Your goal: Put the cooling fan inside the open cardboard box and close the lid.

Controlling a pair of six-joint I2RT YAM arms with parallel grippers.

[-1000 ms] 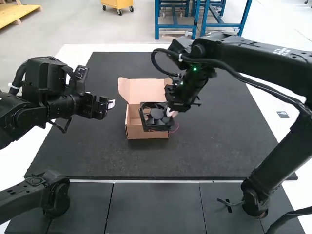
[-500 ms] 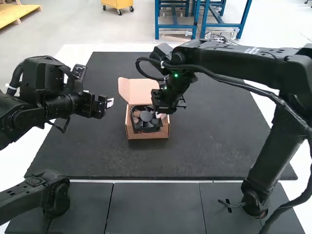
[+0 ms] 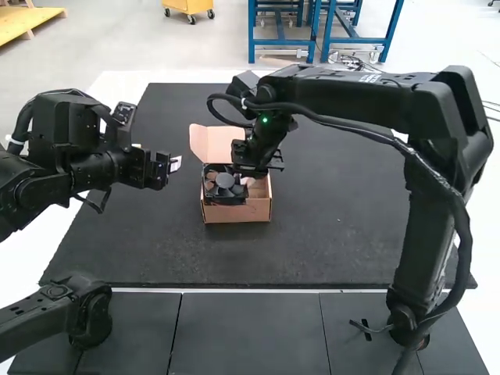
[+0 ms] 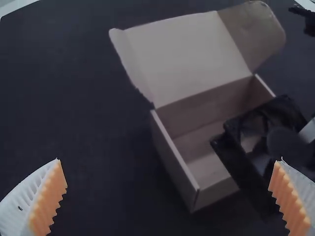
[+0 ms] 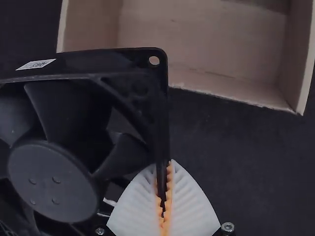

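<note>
In the high view, the open cardboard box (image 3: 236,206) sits near the middle of the black mat (image 3: 351,226), with its lid (image 3: 212,144) standing up at the far left side. The fan (image 3: 224,183) is tilted in the mouth of the box, towards its left end and partly below the rim. The right gripper (image 3: 248,173) hangs just over the box from the far side, clamped on the fan's right edge. The left gripper (image 3: 162,168) hovers to the left of the box, apart from it, its fingers spread and holding nothing. In the left wrist view, that gripper's two orange pads (image 4: 48,194) stand wide apart with nothing between them. Beyond them the box lies open with its lid folded back, and the black fan leans over the rim at one end. In the right wrist view, the white ribbed fingers (image 5: 189,206) are pressed tight on the thin wall of the fan's frame, near a corner. The hub and blades lie just beside them, and the bare inside of the box lies beyond the fan.
</note>
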